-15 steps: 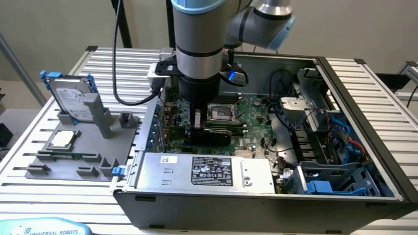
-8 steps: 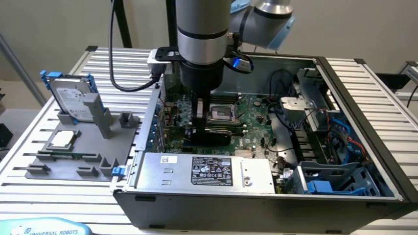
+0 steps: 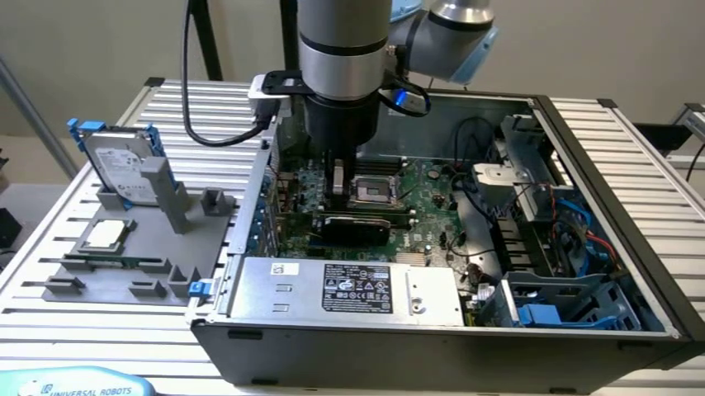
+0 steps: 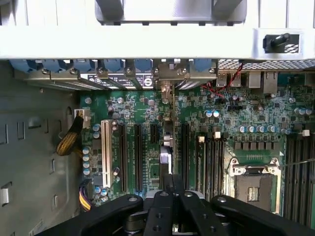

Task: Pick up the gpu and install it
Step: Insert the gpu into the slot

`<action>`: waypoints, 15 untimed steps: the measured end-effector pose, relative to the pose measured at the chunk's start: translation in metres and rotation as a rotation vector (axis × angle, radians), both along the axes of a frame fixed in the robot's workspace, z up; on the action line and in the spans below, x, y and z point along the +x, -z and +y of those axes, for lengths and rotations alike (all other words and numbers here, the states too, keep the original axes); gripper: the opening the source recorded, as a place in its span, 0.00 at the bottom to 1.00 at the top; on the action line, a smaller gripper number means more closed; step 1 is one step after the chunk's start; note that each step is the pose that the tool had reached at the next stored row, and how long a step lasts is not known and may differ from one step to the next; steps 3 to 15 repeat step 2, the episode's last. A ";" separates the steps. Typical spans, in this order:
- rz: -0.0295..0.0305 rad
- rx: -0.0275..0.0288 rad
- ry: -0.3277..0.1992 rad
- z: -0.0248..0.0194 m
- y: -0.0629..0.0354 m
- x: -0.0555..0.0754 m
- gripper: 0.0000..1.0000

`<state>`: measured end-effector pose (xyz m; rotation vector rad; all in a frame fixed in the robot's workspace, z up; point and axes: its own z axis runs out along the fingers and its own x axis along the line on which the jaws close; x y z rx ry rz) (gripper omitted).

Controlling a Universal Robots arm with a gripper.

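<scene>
One gpu (image 4: 165,147) edge-on; fingers (image 4: 167,186) clamp it.

Work table (image 3: 650,157): top of ribbed aluminium slats; open computer case (image 3: 441,338) lying on its side toward the exterior view's right; grey parts holder (image 3: 132,280) toward the exterior view's left, just beside the case; light-blue Universal Robots pendant (image 3: 78,384) at the near edge.
</scene>
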<state>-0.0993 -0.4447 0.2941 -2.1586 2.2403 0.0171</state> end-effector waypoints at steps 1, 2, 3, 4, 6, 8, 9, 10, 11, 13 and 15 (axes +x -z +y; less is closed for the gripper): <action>0.0000 0.0000 0.000 0.0000 0.0000 0.000 0.11; 0.0000 0.0002 0.000 0.0000 0.0000 0.000 0.11; 0.0000 0.0002 0.000 0.0000 0.0000 0.000 0.11; 0.0000 0.0002 0.000 0.0000 0.0000 0.000 0.11; 0.0000 0.0002 0.000 0.0000 0.0000 0.000 0.11; 0.0000 0.0002 0.000 0.0000 0.0000 0.000 0.11; 0.0000 0.0002 0.000 0.0000 0.0000 0.000 0.11; 0.0000 0.0002 0.000 0.0000 0.0000 0.000 0.11; 0.0000 0.0002 0.000 0.0000 0.0000 0.000 0.11; 0.0000 0.0002 0.000 0.0000 0.0000 0.000 0.11; 0.0000 0.0002 0.000 0.0000 0.0000 0.000 0.11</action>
